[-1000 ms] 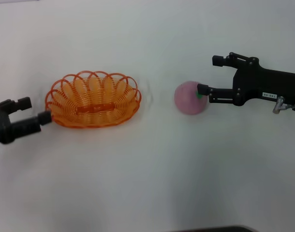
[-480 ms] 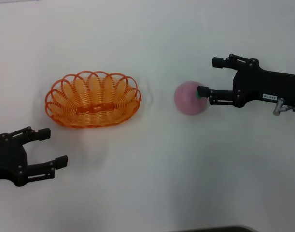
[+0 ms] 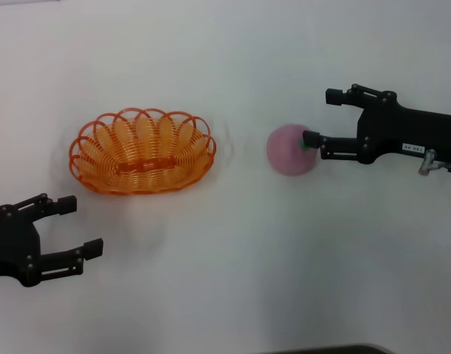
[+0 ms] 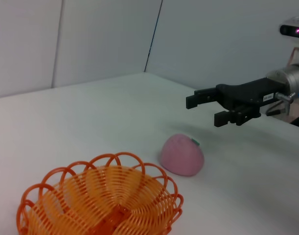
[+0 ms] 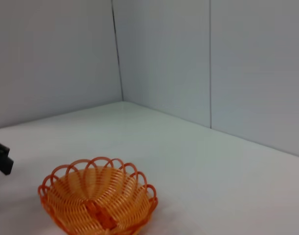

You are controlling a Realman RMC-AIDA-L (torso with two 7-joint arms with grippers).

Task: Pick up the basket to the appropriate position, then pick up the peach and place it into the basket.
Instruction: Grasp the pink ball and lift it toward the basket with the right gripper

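Note:
The orange wire basket (image 3: 187, 167) stands on the white table, left of centre, upright and with nothing in it. The pink peach (image 3: 287, 151) lies to its right, its green leaf mark facing my right gripper (image 3: 322, 116). That gripper is open; in the head view its nearer finger overlaps the peach's right edge. In the left wrist view the right gripper (image 4: 204, 109) hangs above and beyond the peach (image 4: 182, 154), apart from it, and the basket (image 4: 156, 196) is in the foreground. My left gripper (image 3: 80, 225) is open, off to the front left of the basket and clear of it.
Grey wall panels rise beyond the table's far edge. The right wrist view shows the basket (image 5: 137, 205) and a dark tip of the left gripper (image 5: 2, 159) at the picture's edge. Bare white tabletop lies between basket and peach.
My left gripper has drawn back from the basket's left rim toward the table's front left. Basket and peach have stayed put; the right gripper has barely shifted.

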